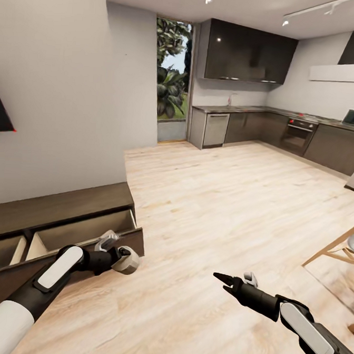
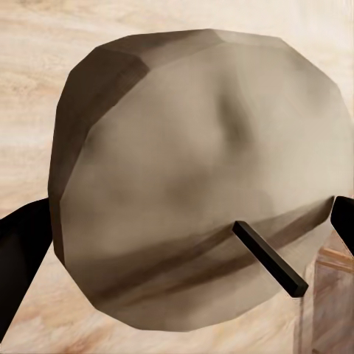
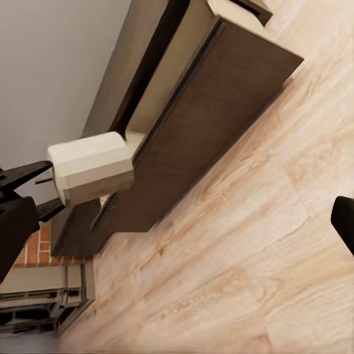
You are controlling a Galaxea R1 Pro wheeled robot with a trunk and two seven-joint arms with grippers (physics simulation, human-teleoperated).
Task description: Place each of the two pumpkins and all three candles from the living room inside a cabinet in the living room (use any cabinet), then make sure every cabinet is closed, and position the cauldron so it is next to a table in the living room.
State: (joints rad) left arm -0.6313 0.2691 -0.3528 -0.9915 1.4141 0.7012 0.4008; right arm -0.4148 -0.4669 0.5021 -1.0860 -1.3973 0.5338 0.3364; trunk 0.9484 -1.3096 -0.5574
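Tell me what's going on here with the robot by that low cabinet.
The left end effector holds a pale stubby candle just off the front edge of the dark-brown cabinet, whose drawer is pulled open. The candle sits between the fingers in the left wrist view, wick showing. The right end effector hangs open over the wood floor, holding nothing.

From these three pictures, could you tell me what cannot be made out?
- Drawer contents: in the head view the left tool, shut on a candle, and the pulled-out front hide part of the cabinet compartments.
- Right tool: whether it is open; its fingertips barely show at the right wrist view's edges.
- Cabinet's far end: cut off by the head view's edge.
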